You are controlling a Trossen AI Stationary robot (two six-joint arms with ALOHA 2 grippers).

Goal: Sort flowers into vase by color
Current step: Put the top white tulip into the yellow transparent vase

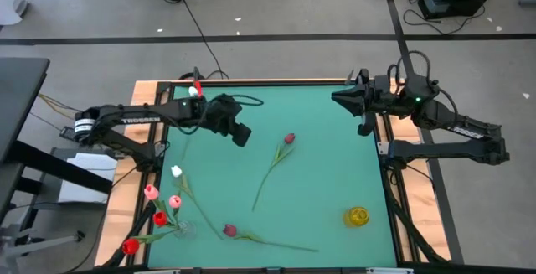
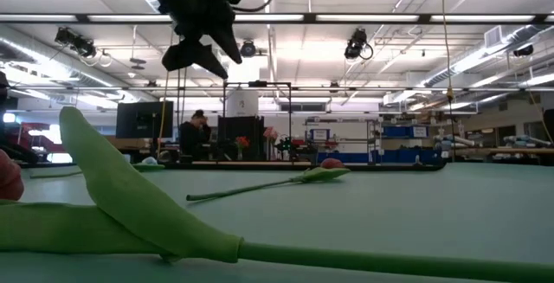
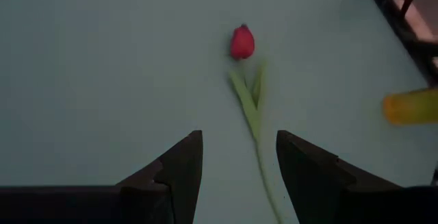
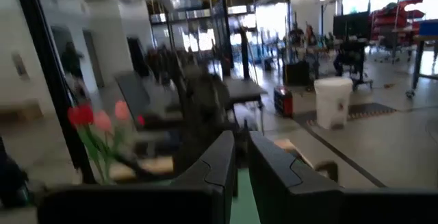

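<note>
A red tulip (image 1: 289, 138) lies flat on the green table, its stem running toward the near edge; in the left wrist view the red tulip (image 3: 241, 42) lies ahead of the fingers. My left gripper (image 1: 243, 135) (image 3: 239, 155) hangs open above the table, left of this tulip, and touches nothing; the low view shows the left gripper (image 2: 201, 54) well clear of the surface. A dark maroon tulip (image 1: 229, 230) lies near the near edge. Red and pink tulips stand in a clear vase (image 1: 182, 229) at the near left corner. My right gripper (image 1: 339, 99) waits shut at the far right edge.
A small yellow vase (image 1: 358, 216) stands near the near right corner, also seen as a yellow vase (image 3: 410, 106) in the left wrist view. A wooden frame (image 1: 251, 81) borders the table. The maroon tulip's leaf and stem (image 2: 156, 222) fill the low view's foreground.
</note>
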